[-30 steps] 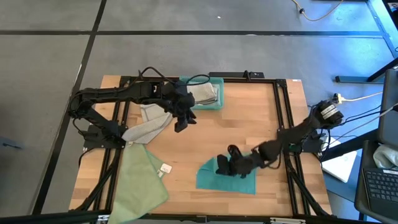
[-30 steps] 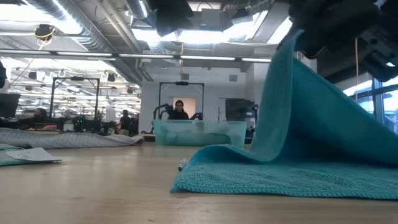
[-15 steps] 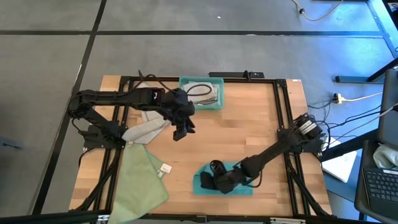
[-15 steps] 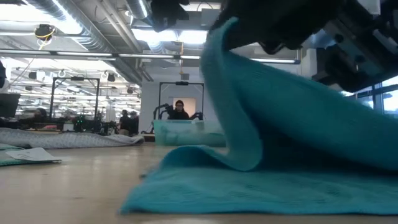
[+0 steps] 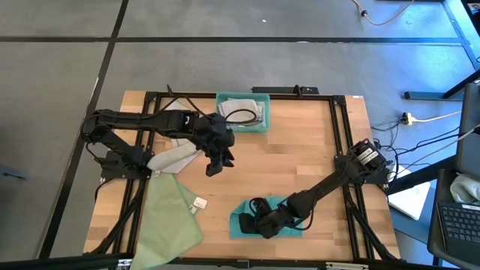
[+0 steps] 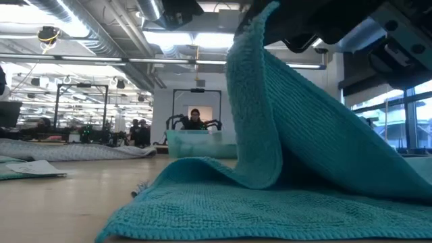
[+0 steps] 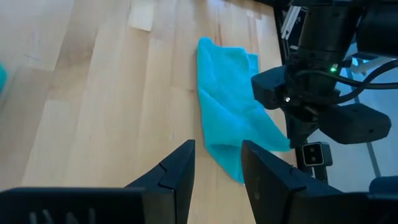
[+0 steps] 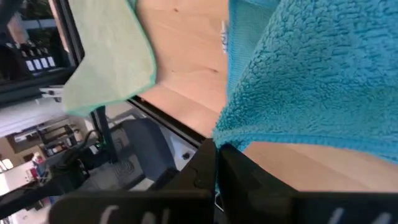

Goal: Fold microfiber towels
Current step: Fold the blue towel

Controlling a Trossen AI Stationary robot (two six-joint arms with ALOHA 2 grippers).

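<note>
A teal microfiber towel (image 5: pixel 296 227) lies near the table's near edge, right of the middle, partly doubled over. My right gripper (image 5: pixel 251 223) is shut on it at its left end. In the low view the towel (image 6: pixel 270 202) rises from the table in a tall flap. My left gripper (image 5: pixel 214 166) hovers open over the table's middle, holding nothing; its wrist view shows the teal towel (image 7: pixel 224 106) beyond its fingers. A pale green towel (image 5: pixel 169 217) lies at the near left, hanging over the table's edge. My right gripper pinches the teal towel's edge (image 8: pixel 227 134) between its two shut fingers, slanting down from the table's right side. The held flap (image 6: pixel 256 101), seemingly one layer, stands raised and bends over the rest of the towel (image 6: pixel 223 209), which lies flat on the table.
A teal bin (image 5: pixel 259 126) with a grey cloth inside stands at the far edge. A grey towel (image 5: pixel 176 154) lies under the left arm. A white tag (image 5: pixel 199 202) sits on the green towel's right edge. Bare wood stretches between the bin and the teal towel.
My right gripper has carried the teal towel's held edge toward the table's near left, staying shut. The flap still stands raised, and the towel has slid left and looks about as wide from above. My left gripper has drifted a little toward the near edge.
</note>
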